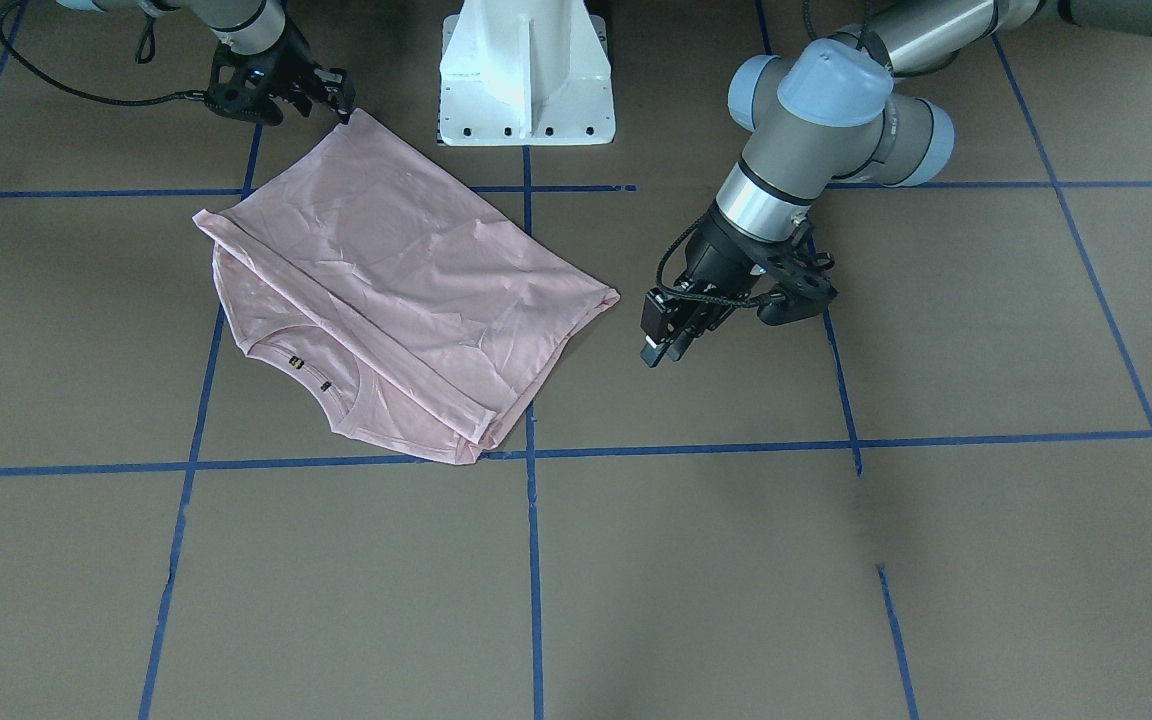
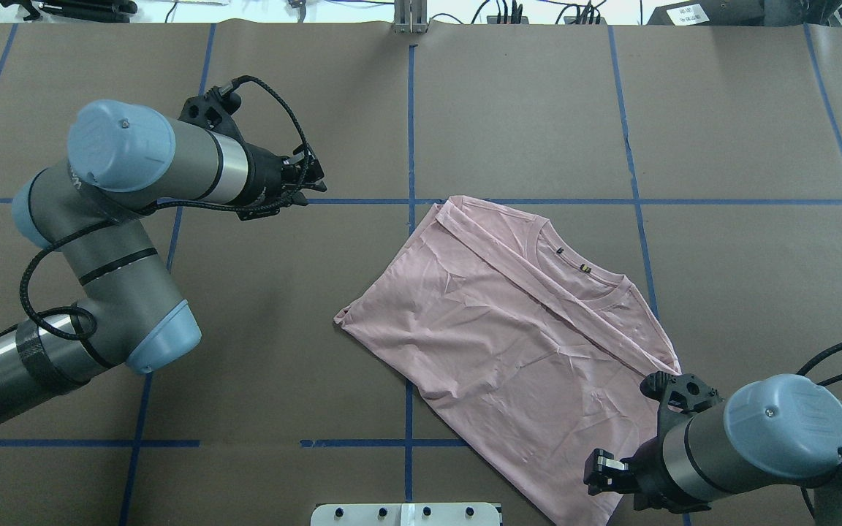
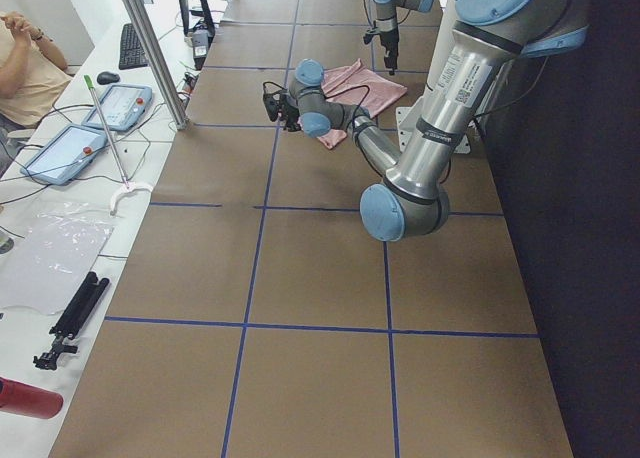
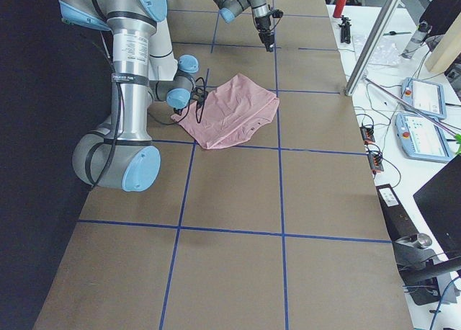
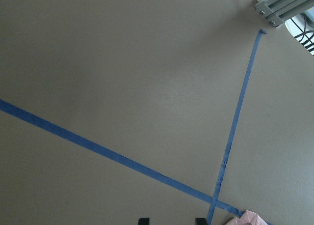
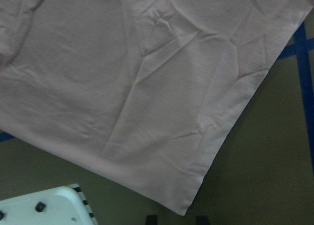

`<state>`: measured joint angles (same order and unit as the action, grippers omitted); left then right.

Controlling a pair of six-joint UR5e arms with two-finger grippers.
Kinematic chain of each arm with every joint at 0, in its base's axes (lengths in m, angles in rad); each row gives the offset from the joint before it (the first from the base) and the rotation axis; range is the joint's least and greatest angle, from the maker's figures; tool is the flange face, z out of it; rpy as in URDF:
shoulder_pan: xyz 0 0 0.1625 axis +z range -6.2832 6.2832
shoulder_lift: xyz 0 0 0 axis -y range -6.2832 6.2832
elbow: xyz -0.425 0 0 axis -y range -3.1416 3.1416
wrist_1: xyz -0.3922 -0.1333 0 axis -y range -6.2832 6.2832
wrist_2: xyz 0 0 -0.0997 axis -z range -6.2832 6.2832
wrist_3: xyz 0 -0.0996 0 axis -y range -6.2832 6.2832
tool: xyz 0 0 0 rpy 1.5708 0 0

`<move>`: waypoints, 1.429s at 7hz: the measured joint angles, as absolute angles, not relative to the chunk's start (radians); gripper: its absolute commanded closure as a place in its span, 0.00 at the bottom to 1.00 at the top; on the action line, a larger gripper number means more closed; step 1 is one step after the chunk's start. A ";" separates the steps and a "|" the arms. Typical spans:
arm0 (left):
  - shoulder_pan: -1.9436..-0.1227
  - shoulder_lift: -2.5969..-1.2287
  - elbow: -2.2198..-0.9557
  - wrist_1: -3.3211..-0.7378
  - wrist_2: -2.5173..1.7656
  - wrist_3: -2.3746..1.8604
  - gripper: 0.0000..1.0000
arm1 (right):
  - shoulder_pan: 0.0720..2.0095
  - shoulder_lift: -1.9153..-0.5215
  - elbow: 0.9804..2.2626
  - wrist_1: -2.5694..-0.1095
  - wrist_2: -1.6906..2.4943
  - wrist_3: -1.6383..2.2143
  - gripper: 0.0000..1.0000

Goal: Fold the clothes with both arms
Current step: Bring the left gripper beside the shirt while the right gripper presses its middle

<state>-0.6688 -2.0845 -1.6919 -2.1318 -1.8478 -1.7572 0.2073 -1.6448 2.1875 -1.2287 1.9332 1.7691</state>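
One fold seems done: the pale pink T-shirt (image 2: 509, 321) lies flat on the brown paper table (image 1: 836, 580), with its body laid over itself. Only a strip with the collar (image 2: 582, 274) stays uncovered along one long side. No print is visible, so I judge that it faces down or is inside. The shape is still wide and sits crooked to the blue tape lines (image 1: 526, 450). I think at least one more fold is left, and perhaps some smoothing of the small wrinkles.

The right gripper (image 1: 338, 97) is low at the shirt corner nearest the white pedestal base (image 1: 526, 75). In its wrist view the fingertips (image 6: 152, 219) are apart and the cloth corner is just in front of them, not clamped. The left gripper (image 1: 664, 350) hangs over bare table near the opposite corner without touching it. Its fingertips (image 5: 142, 220) are also apart and hold nothing.

The hem edges and corners are free and easy to reach. There is much room on the operators' side and on the left arm's side. The pedestal, just beside the right gripper's corner, is the one tight place.
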 measured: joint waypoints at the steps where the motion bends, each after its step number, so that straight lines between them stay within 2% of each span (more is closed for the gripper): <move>1: -0.637 -2.087 -1.699 -2.086 -1.833 -1.775 0.54 | 0.226 -1.622 2.166 -1.229 1.901 1.766 0.00; 2: -0.583 -2.105 -1.699 -1.971 -1.779 -1.781 0.42 | 0.258 -1.608 2.153 -1.228 1.877 1.763 0.00; 6: -0.457 -2.152 -1.697 -1.758 -1.665 -1.797 0.39 | 0.410 -1.546 2.144 -1.235 1.873 1.760 0.00; 10: -0.389 -2.162 -1.708 -1.742 -1.659 -1.814 0.39 | 0.446 -1.514 2.142 -1.238 1.873 1.759 0.00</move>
